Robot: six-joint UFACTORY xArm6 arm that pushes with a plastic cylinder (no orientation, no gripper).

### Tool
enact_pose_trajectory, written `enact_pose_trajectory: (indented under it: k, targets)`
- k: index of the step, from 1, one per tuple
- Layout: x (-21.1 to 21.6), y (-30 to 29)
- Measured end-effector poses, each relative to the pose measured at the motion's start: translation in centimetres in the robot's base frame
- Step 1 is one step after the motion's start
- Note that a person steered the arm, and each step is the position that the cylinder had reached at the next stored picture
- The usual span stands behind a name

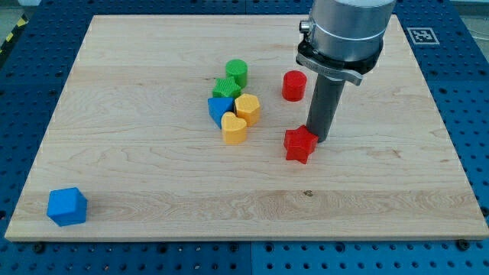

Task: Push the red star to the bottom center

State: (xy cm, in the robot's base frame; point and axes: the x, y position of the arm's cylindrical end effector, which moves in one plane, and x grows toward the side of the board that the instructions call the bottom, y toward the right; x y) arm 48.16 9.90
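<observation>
The red star [299, 144] lies on the wooden board [153, 183], right of the board's middle. My tip [318, 139] stands just to the star's upper right, touching or almost touching it. The dark rod rises from there to the arm's grey body at the view's top.
A red cylinder [293, 85] sits above the star. To its left is a cluster: green cylinder [236, 72], green star [226, 88], blue block [220, 108], yellow hexagon [247, 109], yellow heart [234, 130]. A blue cube [67, 206] sits at the bottom left corner.
</observation>
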Motion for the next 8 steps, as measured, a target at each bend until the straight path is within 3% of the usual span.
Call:
enact_pose_trajectory:
  k: [8]
  targets:
    - [2.1,-3.1]
